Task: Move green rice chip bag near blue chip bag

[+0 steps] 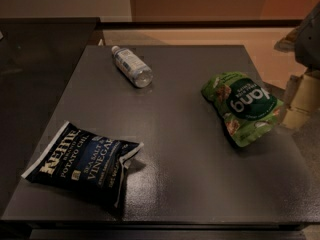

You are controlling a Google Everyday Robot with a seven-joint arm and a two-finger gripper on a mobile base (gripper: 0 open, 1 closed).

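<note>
The green rice chip bag [242, 106] lies on the right side of the dark table [175, 134], its label facing up. The blue chip bag [82, 164] lies at the table's front left, crumpled, with its white lettering showing. My gripper [296, 100] comes in from the right edge of the view, right beside the green bag's right edge. I cannot tell whether it touches the bag. The two bags are far apart, with part of the table's width between them.
A clear plastic water bottle [131, 65] lies on its side at the back left of the table. A dark counter [45, 49] stands to the left. The arm's grey body [310, 34] is at the upper right.
</note>
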